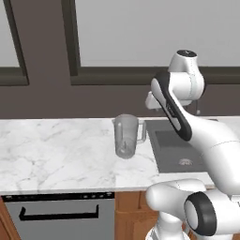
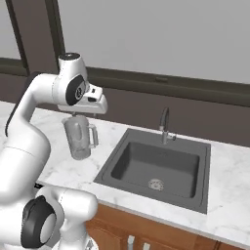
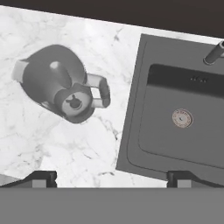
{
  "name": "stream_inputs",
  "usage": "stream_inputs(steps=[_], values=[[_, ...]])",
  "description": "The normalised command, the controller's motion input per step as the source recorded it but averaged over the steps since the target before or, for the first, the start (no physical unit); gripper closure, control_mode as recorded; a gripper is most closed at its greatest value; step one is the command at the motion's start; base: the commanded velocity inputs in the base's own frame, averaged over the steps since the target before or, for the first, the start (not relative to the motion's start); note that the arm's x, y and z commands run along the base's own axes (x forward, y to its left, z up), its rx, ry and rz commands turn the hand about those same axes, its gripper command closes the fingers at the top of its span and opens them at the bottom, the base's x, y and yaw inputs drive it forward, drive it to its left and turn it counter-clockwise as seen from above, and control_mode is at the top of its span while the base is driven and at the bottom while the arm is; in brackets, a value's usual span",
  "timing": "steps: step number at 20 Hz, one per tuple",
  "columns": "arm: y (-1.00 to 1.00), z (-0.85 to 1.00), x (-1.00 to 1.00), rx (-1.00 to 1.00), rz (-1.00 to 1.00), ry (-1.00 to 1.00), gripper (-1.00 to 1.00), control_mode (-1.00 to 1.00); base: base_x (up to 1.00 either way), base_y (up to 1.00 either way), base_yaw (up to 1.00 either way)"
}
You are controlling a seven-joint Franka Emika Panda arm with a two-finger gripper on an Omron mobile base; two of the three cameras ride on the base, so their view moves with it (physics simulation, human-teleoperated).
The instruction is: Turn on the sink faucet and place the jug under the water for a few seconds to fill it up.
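In the hand view I see the gripper [image 3: 111, 178] at the bottom edge, its two dark tips set wide apart with nothing between them, so the jaws stand open and empty. One tip sits low left over the marble counter [image 3: 65, 144], the other low right over the near rim of the sink [image 3: 133, 131].

Just beyond the tips, in the upper left of that frame, the jug [image 3: 59, 83] stands upright on the counter, seen from above, with its loop handle pointing toward the sink and its pouring lip on the opposite side. It stands near the sink's edge, outside the basin and apart from it. The drain [image 3: 182, 118] shows round in the middle of the basin, right of centre.

In the left base view the jug [image 1: 126, 136] is at centre frame, just left of the sink [image 1: 164, 150], and the arm partly covers the basin.

In the right base view the hand hangs above the jug [image 2: 78, 136] at mid left. The sink [image 2: 161, 168] lies centre right, and farther back the faucet [image 2: 165, 124] rises from its rear rim, with its spout arched over the basin. I see no stream under it.
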Motion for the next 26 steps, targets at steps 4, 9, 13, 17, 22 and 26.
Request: stream_inputs(steps=[4, 9, 13, 17, 22, 26], values=[[0.0, 0.0, 0.0, 0.0, 0.0, 0.0, -1.0, 1.0, 0.0, 0.72, 0.08], [0.0, 0.0, 0.0, 0.0, 0.0, 0.0, -1.0, 1.0, -0.26, 0.48, 0.0], [0.0, 0.0, 0.0, 0.0, 0.0, 0.0, -1.0, 1.0, -0.55, -0.13, -0.28], [0.0, 0.0, 0.0, 0.0, 0.0, 0.0, -1.0, 1.0, -0.33, -0.49, -0.65], [0.0, 0.0, 0.0, 0.0, 0.0, 0.0, -1.0, 1.0, 0.02, -0.6, -0.3], [0.0, 0.0, 0.0, 0.0, 0.0, 0.0, -1.0, 1.0, 0.21, -0.56, -0.01]])
